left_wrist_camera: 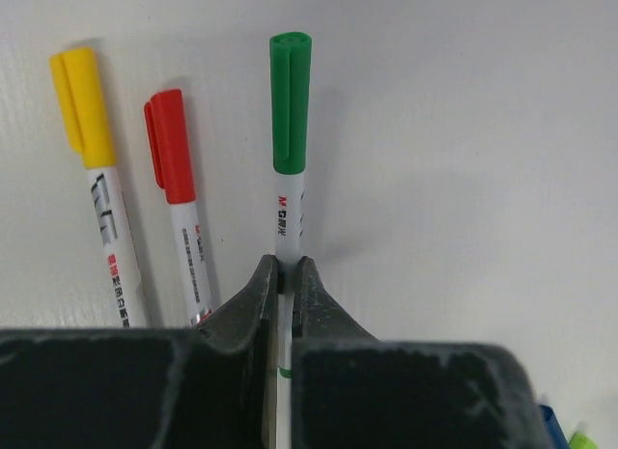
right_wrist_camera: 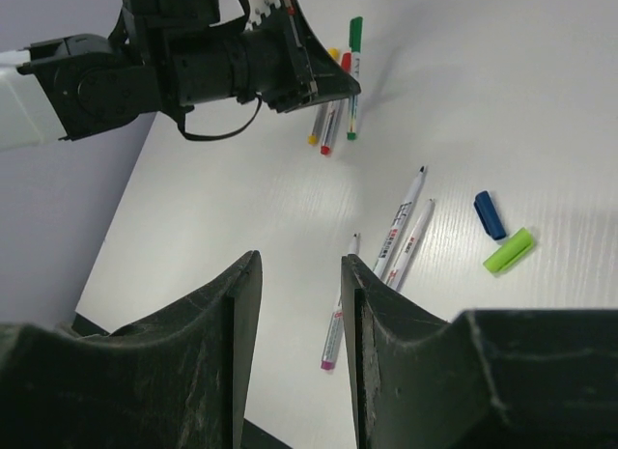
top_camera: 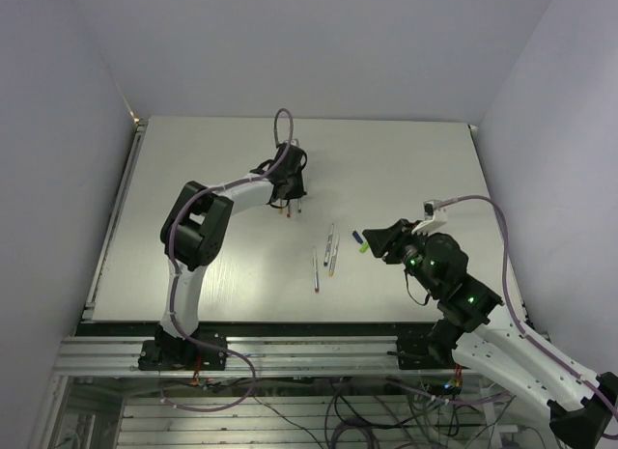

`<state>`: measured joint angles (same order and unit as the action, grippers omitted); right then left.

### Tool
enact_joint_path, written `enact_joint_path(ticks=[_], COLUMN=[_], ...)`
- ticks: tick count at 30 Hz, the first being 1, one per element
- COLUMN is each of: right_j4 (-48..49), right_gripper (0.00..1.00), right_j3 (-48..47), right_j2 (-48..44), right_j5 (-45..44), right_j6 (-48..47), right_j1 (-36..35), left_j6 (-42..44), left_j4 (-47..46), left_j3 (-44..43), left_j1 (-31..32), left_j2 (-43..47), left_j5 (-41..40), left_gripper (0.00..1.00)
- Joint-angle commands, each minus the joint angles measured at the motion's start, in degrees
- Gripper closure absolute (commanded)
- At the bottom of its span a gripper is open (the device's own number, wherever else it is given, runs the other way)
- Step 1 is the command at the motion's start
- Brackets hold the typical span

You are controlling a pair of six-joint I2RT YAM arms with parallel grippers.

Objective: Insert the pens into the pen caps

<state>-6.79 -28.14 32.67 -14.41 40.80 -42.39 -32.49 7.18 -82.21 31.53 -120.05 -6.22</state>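
My left end effector (left_wrist_camera: 286, 272) pinches the green pen (left_wrist_camera: 289, 212) mid-barrel; it looks light and slippery. Meanwhile my right end effector (right_wrist_camera: 299, 280) hangs open.

The top external view looks down from above and behind both bases onto the whole table (top_camera: 406, 159), from far off. The left wrist view sits close above the tabletop, facing along the left gripper (left_wrist_camera: 286, 266) at the green-capped pen (left_wrist_camera: 290, 130). The right wrist view faces past the right gripper (right_wrist_camera: 299, 261) across the table from farther back; all three views share that pen, and this one shares the uncapped pens (right_wrist_camera: 401, 227) with the top view
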Motion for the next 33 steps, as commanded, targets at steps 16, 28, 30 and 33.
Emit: enact_joint_path(ticks=[16,28,30,33], right_j4=[0.36,-0.46,-0.74,-1.2], right_gripper=[0.62,0.62,0.62,0.56], right_j3=[1.74,2.39,2.4,2.7], right_j2=[-0.37,-2.04,-2.17,-2.5], right_j5=[-0.3,-1.99,-2.88,-5.76], right_j6=[1.01,1.3,1.88,3.45], right_j1=[-0.2,-0.19,-0.17,-0.15], left_j6=[-2.86,-1.88,-2.0,-2.35], left_j4=[4.35,6.06,5.91,4.37], left_j3=[-4.71,-6.88,-5.93,-2.79], left_j1=[-0.77,-0.77,-0.77,-0.77], left_j2=[-1.92,3.87,5.31,8.71], left_j5=[-1.66,-0.86,-0.49,-0.42], left_gripper=[0.58,0.5,0.5,0.49])
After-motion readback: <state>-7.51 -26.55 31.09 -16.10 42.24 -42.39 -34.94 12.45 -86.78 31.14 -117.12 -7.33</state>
